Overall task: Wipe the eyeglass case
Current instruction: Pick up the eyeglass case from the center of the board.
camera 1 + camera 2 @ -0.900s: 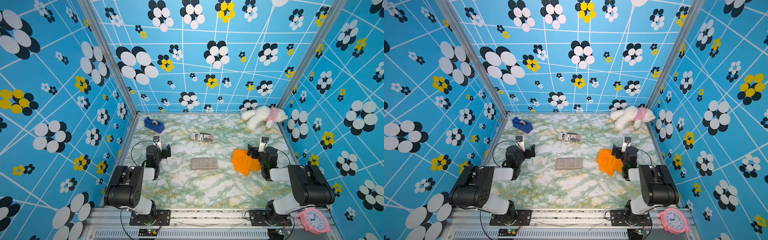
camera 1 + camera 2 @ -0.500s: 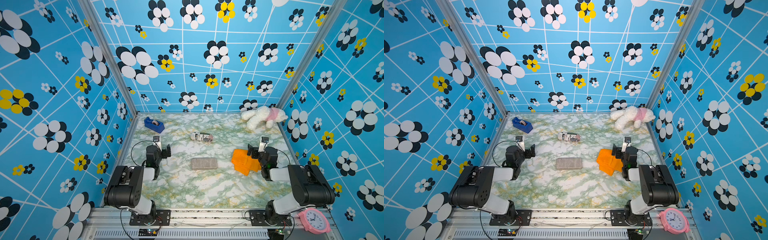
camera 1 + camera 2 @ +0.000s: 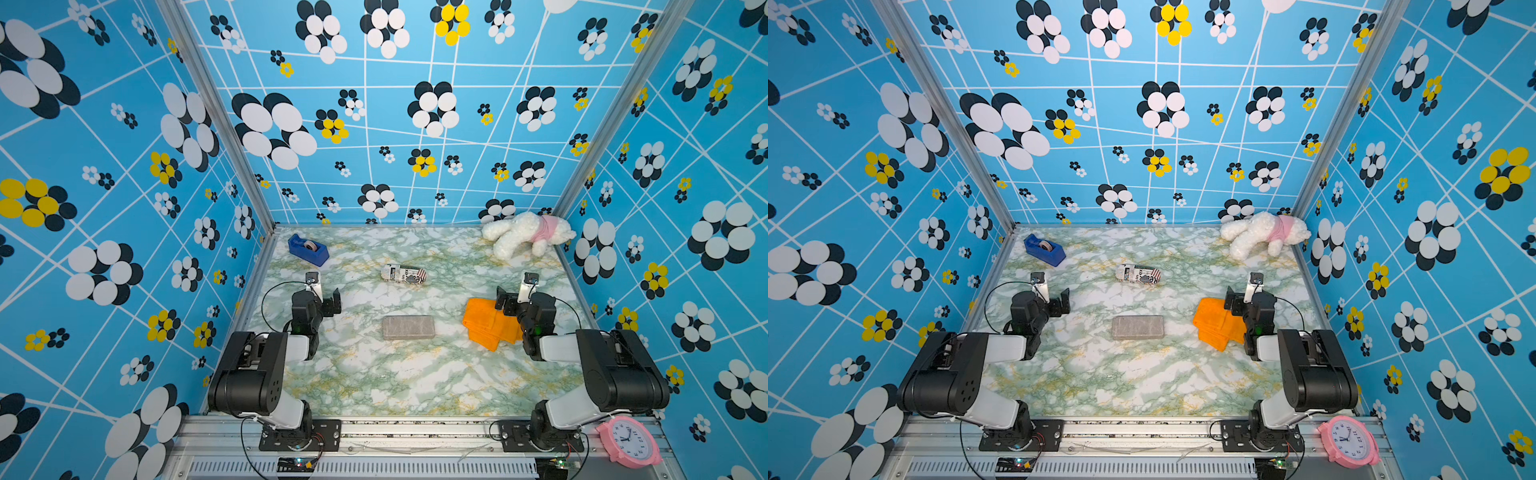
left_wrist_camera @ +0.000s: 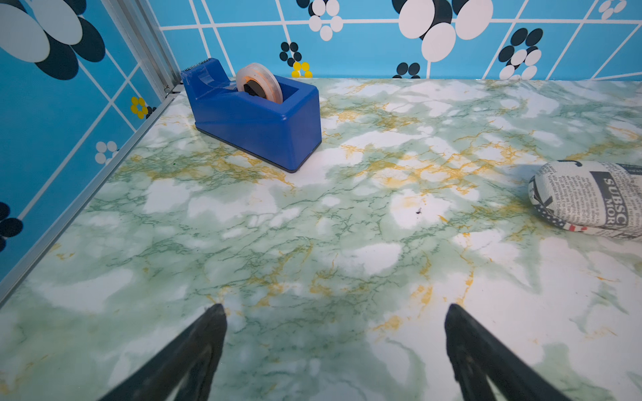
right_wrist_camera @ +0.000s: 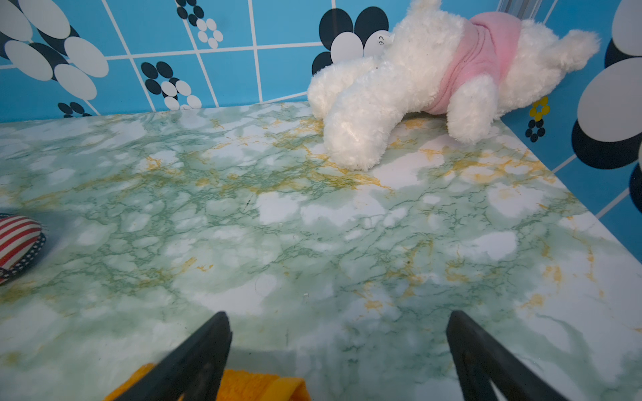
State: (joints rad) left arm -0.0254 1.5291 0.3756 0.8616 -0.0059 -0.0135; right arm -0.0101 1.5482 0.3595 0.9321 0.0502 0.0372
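Left claw (image 4: 333, 309) and right claw (image 5: 337, 314) stood spread apart, empty, low over tabletop (image 3: 374, 382). Grey eyeglass case (image 3: 408, 327) lay between claws, touching neither; orange cloth (image 3: 490, 324) lay partly under right claw.

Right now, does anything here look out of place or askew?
The pink clock lies tilted on the front metal rail, off the table. The plush dog lies on its side in a far corner.
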